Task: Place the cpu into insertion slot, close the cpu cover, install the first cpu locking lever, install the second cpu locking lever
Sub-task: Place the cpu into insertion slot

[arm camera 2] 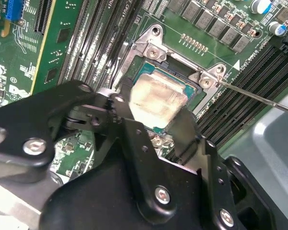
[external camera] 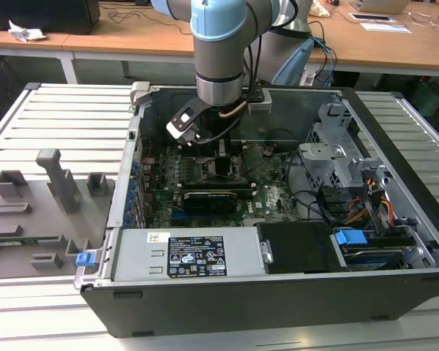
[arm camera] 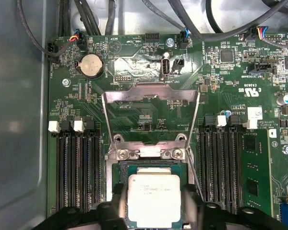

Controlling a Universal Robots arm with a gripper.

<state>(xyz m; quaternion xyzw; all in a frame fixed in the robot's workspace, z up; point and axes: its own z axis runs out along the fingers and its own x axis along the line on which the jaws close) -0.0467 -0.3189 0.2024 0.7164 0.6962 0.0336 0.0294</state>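
Note:
The cpu (arm camera: 153, 199), a square chip with a silvery face, sits between my gripper's (arm camera: 153, 208) black fingers (arm camera: 189, 203), directly over the insertion slot (arm camera: 119, 167). In the second wrist view the cpu (arm camera 2: 158, 100) is held a little above the insertion slot's (arm camera 2: 145, 72) frame, with a finger (arm camera 2: 182, 132) against each side. The gripper is shut on it. The cpu cover (arm camera: 151, 90) stands swung open beyond the slot, its window showing green board. A thin locking lever (arm camera 2: 259, 98) juts out free beside the slot. In the exterior view the gripper (external camera: 223, 157) reaches down into the computer case.
Black memory slots (arm camera: 74, 167) flank the socket on both sides. A long black card (external camera: 208, 199) lies toward the case front, beside the power supply (external camera: 197, 256). A metal drive cage (external camera: 336, 153) and cables (external camera: 351, 208) fill the exterior view's right. A grey fixture tray (external camera: 36, 212) lies outside the case.

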